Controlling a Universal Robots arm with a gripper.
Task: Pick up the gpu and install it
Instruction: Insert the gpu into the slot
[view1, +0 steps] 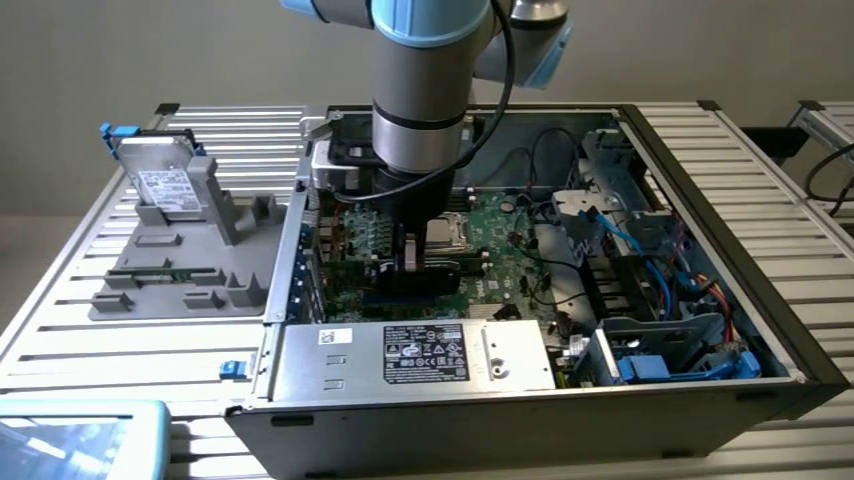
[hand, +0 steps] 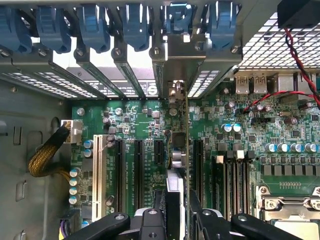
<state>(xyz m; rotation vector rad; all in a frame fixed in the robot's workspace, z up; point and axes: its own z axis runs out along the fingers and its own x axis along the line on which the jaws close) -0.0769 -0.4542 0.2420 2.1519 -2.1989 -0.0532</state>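
The gpu (hand: 181, 150) stands edge-on between my fingers, a thin dark card running over the green motherboard (hand: 135, 115). Its silvery end bracket (hand: 182, 50) is up against the case's rear slot openings, under the blue clips (hand: 95, 25). My gripper (hand: 177, 217) is shut on the card, one finger (hand: 152, 222) on each side. The card lines up beside the black expansion slots (hand: 137, 170); whether its edge sits in a slot I cannot tell. In the exterior view the arm reaches straight down into the open computer case (view1: 721, 260), with the gripper (view1: 411, 262) low over the motherboard (view1: 507, 230).
A power supply (view1: 427, 355) lies along the case's front wall. Blue and black cables (view1: 641, 240) and drive bays fill the exterior view's right side. The CPU socket (hand: 290, 210) and memory slots (hand: 235, 175) lie close beside the card. A grey fixture tray (view1: 174, 270) outside holds a hard drive (view1: 167, 185).
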